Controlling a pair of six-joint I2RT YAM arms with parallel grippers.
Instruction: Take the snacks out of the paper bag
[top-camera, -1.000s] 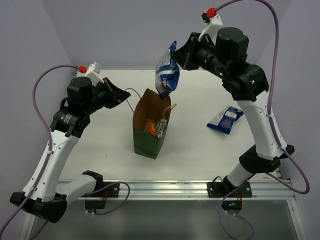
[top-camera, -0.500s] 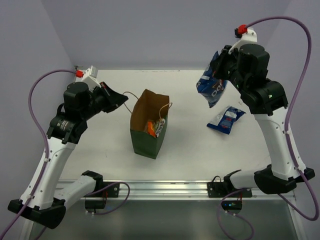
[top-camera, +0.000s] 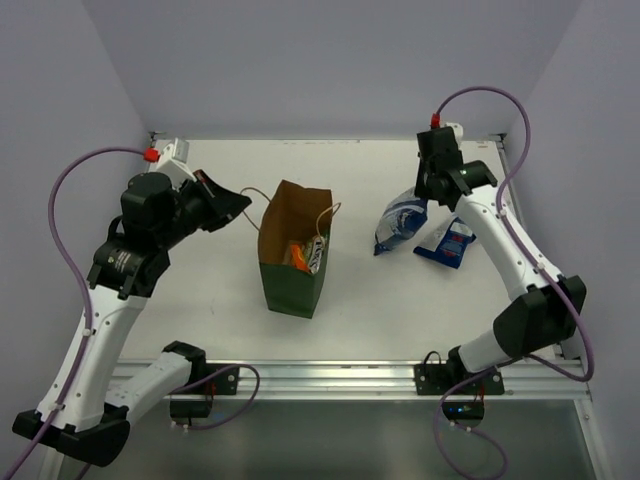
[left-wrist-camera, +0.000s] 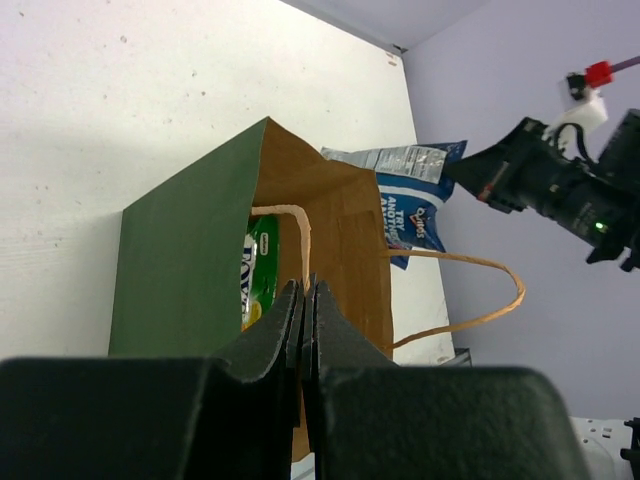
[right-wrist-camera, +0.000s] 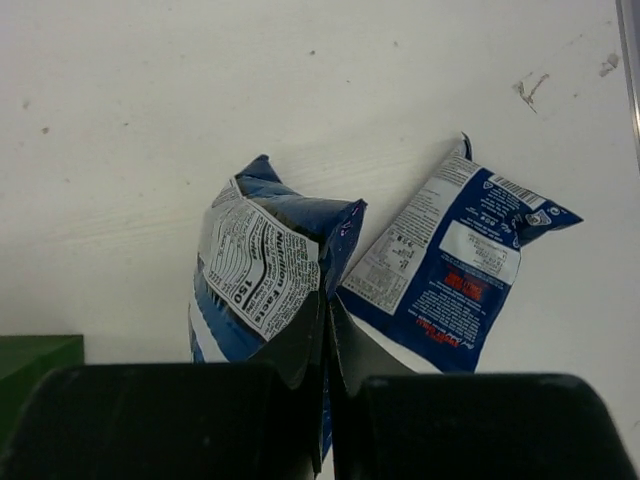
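Blue-and-white snack bag (right-wrist-camera: 262, 272) pinched in right tool (right-wrist-camera: 327, 335), left tool (left-wrist-camera: 305, 300) clamped on handle (left-wrist-camera: 303, 240) of paper bag (left-wrist-camera: 180, 270)

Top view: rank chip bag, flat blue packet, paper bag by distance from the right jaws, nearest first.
1. Chip bag: in the grip itself, hanging just to the view's left.
2. Flat blue packet: lying on the table, just right of the chip bag.
3. Paper bag: standing mid-table, well off to the left.
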